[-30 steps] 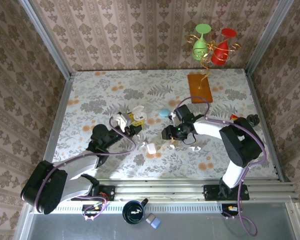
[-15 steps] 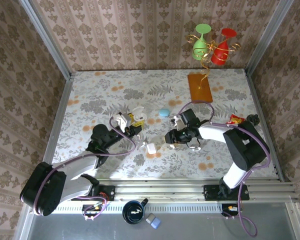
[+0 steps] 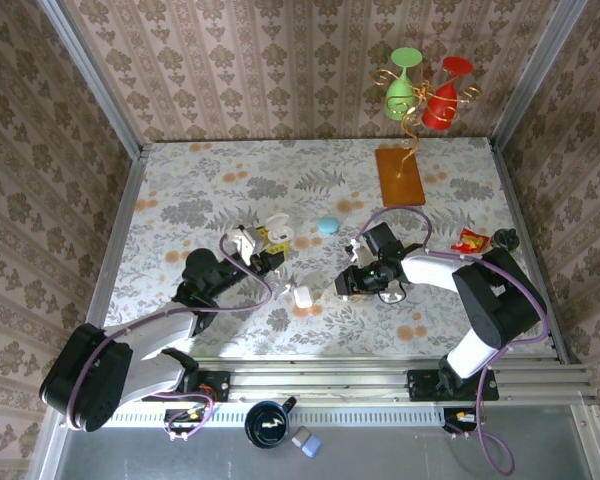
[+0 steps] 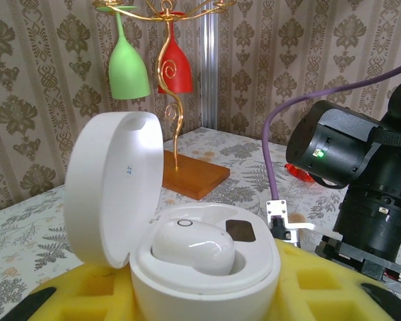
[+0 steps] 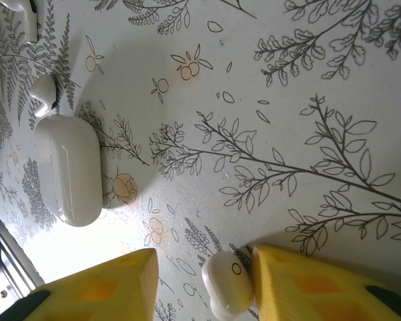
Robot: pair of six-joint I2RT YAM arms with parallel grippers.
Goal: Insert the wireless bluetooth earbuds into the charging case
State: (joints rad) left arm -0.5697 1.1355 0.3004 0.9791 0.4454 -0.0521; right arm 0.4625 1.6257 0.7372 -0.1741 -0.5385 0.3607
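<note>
My left gripper point(image 4: 204, 291) is shut on the base of a round white charging case point(image 4: 207, 267), its yellow pads point(image 4: 334, 281) pressing both sides. The lid point(image 4: 113, 187) stands open and one white earbud point(image 4: 192, 246) sits inside. In the top view this case point(image 3: 276, 230) is held well above the table, left of centre. My right gripper point(image 5: 200, 267) is down at the table, open, around a loose white earbud point(image 5: 228, 282). That earbud touches the right-hand finger point(image 5: 307, 284); the other finger point(image 5: 107, 287) stands apart. From above, the right gripper point(image 3: 348, 283) is at mid-table.
A shut oblong white case point(image 5: 70, 167) lies on the table to the left point(image 3: 302, 296), with another small white earbud point(image 5: 43, 93) beside it. A bluish piece point(image 3: 327, 226), a red packet point(image 3: 470, 238) and the glass stand's orange base point(image 3: 398, 175) lie farther back.
The right gripper has come toward the near edge, its jaws narrowing around the loose earbud. The left arm and its case have not moved.
</note>
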